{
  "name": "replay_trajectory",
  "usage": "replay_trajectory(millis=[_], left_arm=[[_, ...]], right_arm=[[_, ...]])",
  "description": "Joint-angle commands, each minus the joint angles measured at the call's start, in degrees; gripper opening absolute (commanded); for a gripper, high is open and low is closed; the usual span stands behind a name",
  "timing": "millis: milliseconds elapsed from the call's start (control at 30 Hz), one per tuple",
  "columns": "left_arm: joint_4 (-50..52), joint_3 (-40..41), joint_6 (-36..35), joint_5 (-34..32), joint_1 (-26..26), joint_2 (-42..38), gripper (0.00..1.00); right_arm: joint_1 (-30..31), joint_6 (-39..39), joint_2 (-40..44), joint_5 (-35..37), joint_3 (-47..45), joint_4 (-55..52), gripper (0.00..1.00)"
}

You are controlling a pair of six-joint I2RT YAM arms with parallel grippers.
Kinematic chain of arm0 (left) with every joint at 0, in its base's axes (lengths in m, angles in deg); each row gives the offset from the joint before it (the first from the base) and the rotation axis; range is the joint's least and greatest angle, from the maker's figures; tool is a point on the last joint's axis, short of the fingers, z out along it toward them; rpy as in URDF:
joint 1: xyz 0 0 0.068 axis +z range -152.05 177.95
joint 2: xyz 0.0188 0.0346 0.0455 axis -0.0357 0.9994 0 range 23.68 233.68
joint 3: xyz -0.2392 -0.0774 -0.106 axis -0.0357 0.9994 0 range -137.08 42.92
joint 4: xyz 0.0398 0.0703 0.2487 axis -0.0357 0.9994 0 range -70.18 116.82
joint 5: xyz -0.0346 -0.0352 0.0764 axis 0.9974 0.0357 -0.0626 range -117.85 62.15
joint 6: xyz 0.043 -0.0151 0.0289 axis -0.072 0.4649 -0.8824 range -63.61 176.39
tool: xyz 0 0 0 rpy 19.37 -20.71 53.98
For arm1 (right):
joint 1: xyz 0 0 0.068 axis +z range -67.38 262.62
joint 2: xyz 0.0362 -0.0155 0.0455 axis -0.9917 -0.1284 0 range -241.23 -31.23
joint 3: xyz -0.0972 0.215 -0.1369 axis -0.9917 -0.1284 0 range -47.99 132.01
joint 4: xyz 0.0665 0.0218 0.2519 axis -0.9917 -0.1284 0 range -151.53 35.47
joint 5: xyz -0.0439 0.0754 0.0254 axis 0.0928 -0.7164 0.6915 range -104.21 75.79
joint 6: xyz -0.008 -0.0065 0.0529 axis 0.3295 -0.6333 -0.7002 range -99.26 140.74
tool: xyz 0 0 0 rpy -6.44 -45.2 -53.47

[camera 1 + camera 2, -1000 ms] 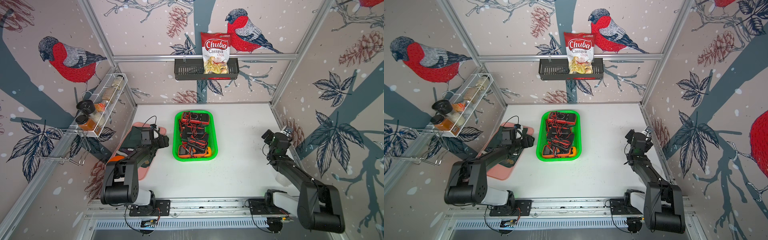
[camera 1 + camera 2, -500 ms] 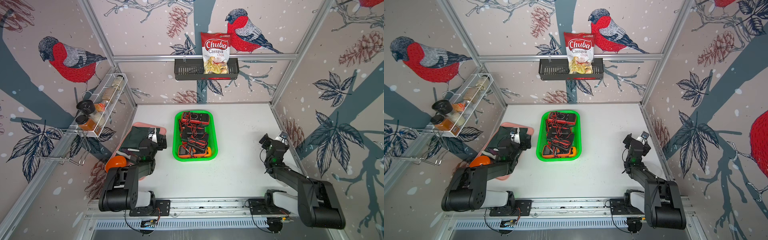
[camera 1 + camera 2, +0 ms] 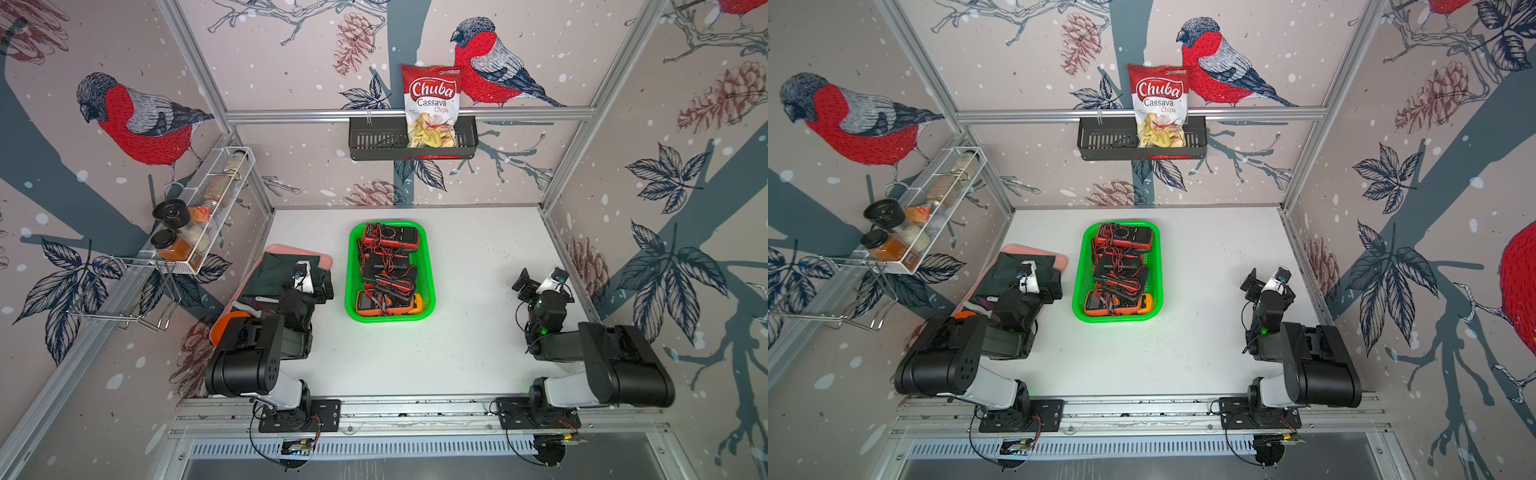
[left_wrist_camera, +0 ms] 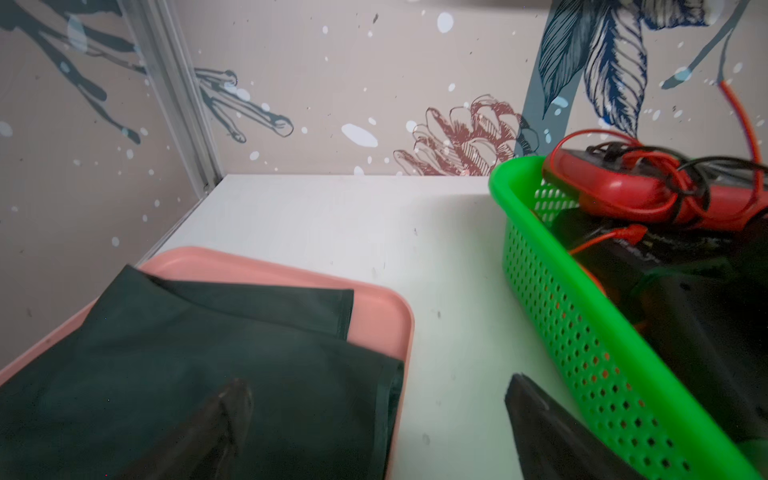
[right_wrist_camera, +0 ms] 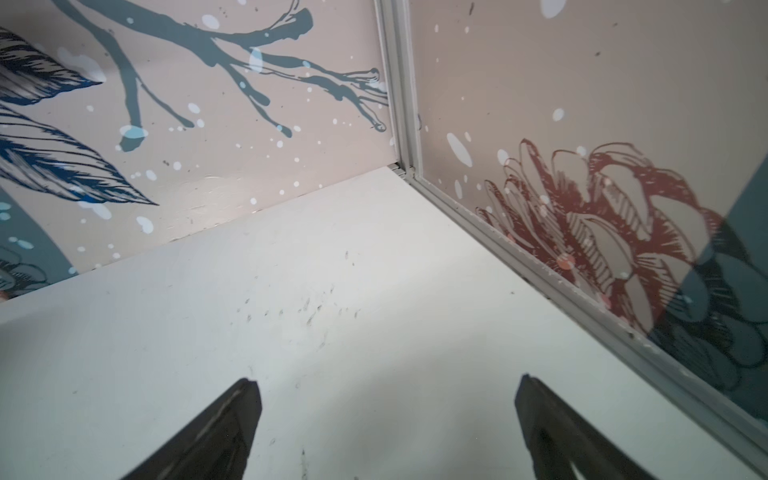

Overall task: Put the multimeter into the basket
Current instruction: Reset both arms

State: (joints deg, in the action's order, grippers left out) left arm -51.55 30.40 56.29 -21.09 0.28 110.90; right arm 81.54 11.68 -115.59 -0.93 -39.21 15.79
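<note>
**Basket loaded mid-tabletop, both pairs of fingers apart and empty**

The green basket (image 3: 348, 272) sits at the centre of the white tabletop (image 3: 473, 257), its long sides running 12 to 6 o'clock. Inside lie a red multimeter (image 3: 392, 237) at the 12 o'clock end, a black multimeter (image 3: 386, 268) in the middle and an orange multimeter (image 3: 384, 305) at the 6 o'clock end, with tangled leads (image 3: 384, 253) over them.

At the basket's 9 o'clock, a pink tray (image 4: 376, 309) with a dark green cloth (image 4: 199, 349) leaves only a narrow bare strip. The left fingers (image 4: 540, 428) stand wide apart, holding nothing, one over the cloth and one just beside the basket's perforated wall.

From 3 o'clock of the basket to the side wall rail (image 5: 540, 266) the tabletop is broad and bare. The right fingers (image 5: 232, 419) hang there spread and empty, near that rail.
</note>
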Motion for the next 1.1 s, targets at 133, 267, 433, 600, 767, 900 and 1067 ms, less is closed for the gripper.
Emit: replay_trajectory(millis=[133,267,433,600,767,900,1067], left_arm=[[0.59,-1.04,-2.19,5.02,0.3,-0.04,0.99],[0.27,-0.88,-2.19,5.02,0.25,-0.12,0.99],[0.36,-0.92,-2.19,4.89,0.25,-0.12,0.99],[0.35,-0.86,-2.19,4.75,0.15,-0.12,0.99],[0.34,-0.91,-2.19,4.75,0.22,-0.12,0.99],[0.49,-0.95,-2.19,4.75,0.2,-0.03,0.99],[0.31,-0.89,-2.19,4.75,0.17,-0.12,0.99]], right_arm=[[0.54,4.52,-2.61,-9.46,3.38,2.44,1.0],[0.91,4.74,-3.19,-8.72,2.98,4.15,1.0],[0.93,4.75,-3.36,-8.66,2.65,5.21,1.0],[0.99,4.75,-3.41,-8.54,2.7,5.19,1.0],[1.08,4.84,-3.45,-8.44,2.66,5.17,1.0],[1.3,5.01,-3.45,-7.8,2.68,5.24,1.0],[1.81,5.28,-3.4,-7.04,2.72,5.19,1.0]])
